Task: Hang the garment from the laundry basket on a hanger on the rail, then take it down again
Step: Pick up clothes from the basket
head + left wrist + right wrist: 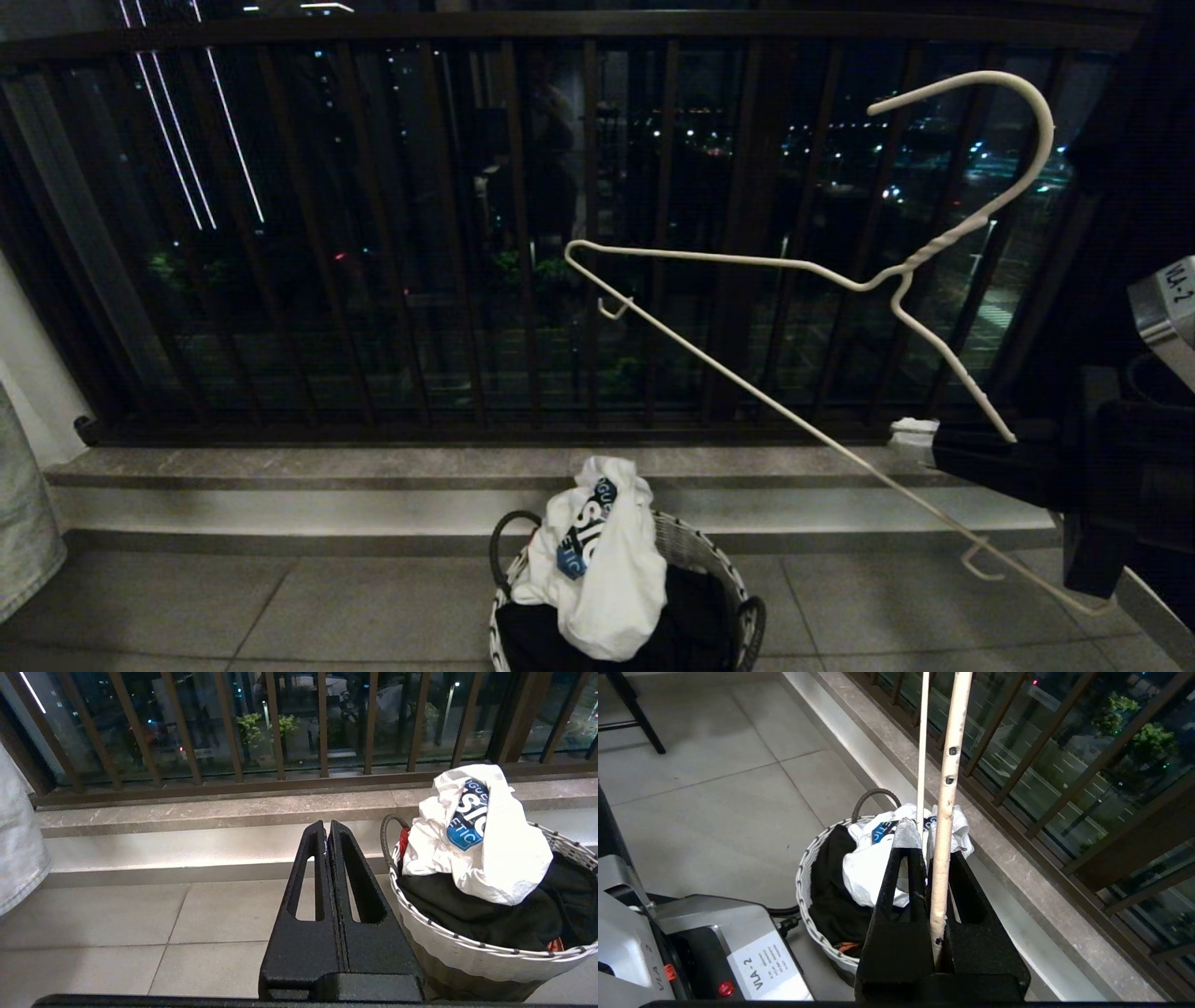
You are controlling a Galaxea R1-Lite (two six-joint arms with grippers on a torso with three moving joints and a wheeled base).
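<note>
Garment [607,560]: white T-shirt with the blue-and-white chest graphic is lying bunched on top of dark clothing [490,914] in the laundry basket [467,952], part of it heaped above the rim. A bit of red cloth [404,837] is showing by the black loop handle. The basket is sitting on the tiled floor [280,607], near the stone step [327,462] under the dark balcony railing [373,233].

Hanger [794,266]: thin white wire, twisted neck, is hanging in the air above and to the right of the basket, tilted, with its hook pointing up and right. It is not touching the garment.

Right end effector [927,835]: fingers are pinching one arm of the hanger between them; the wire is running out past the fingertips in the right wrist view. In the head view it is reaching in from the right edge.

Left end effector [328,828]: fingers are pressed together on nothing, held level in the air, back from the basket.

A pale cloth [18,849] is hanging at the far left.
</note>
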